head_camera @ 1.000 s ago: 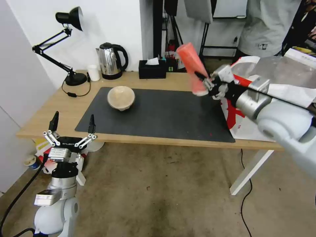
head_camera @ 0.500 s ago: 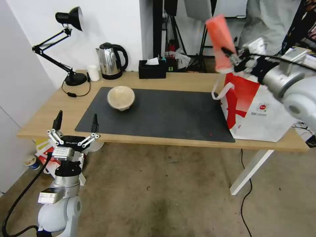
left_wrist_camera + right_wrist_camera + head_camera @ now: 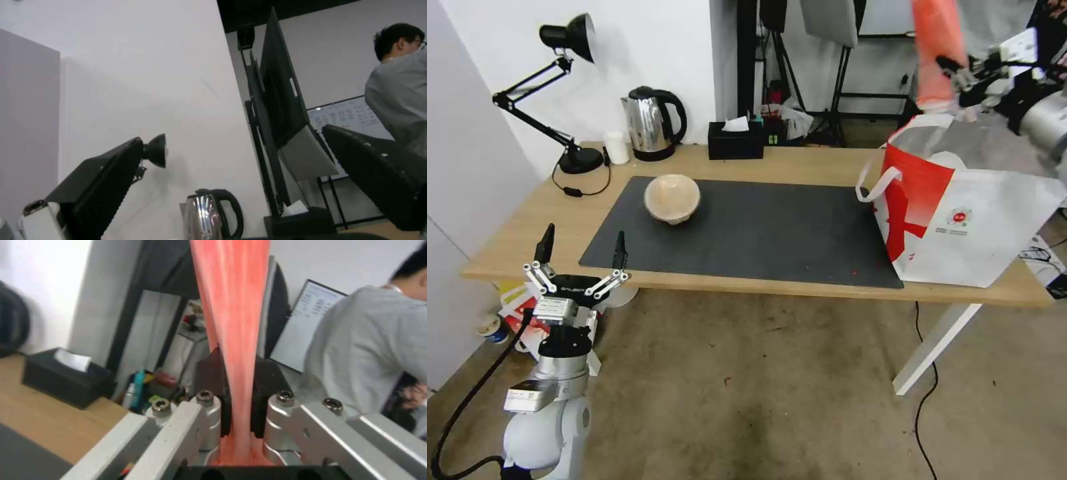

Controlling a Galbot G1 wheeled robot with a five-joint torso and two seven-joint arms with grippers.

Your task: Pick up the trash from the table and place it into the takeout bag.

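My right gripper (image 3: 957, 77) is shut on the tall red cup (image 3: 937, 50), holding it in the air above the far edge of the takeout bag (image 3: 960, 217). The right wrist view shows the red cup (image 3: 233, 313) squeezed flat between both black pads (image 3: 213, 386). The white bag with a red side panel stands open at the table's (image 3: 800, 163) right end. A beige paper-pulp bowl (image 3: 672, 198) sits on the dark grey mat (image 3: 760, 233). My left gripper (image 3: 582, 257) is open, parked in front of the table's front left edge.
A black desk lamp (image 3: 560, 80), small white cup (image 3: 617, 147), steel kettle (image 3: 652, 123) and black tissue box (image 3: 735, 140) line the table's back edge. A person in grey stands behind the bag. Litter lies on the floor under the table's left end.
My right arm has carried the red cup up and to the right, from above the mat's right part to over the takeout bag. The left gripper has barely shifted.
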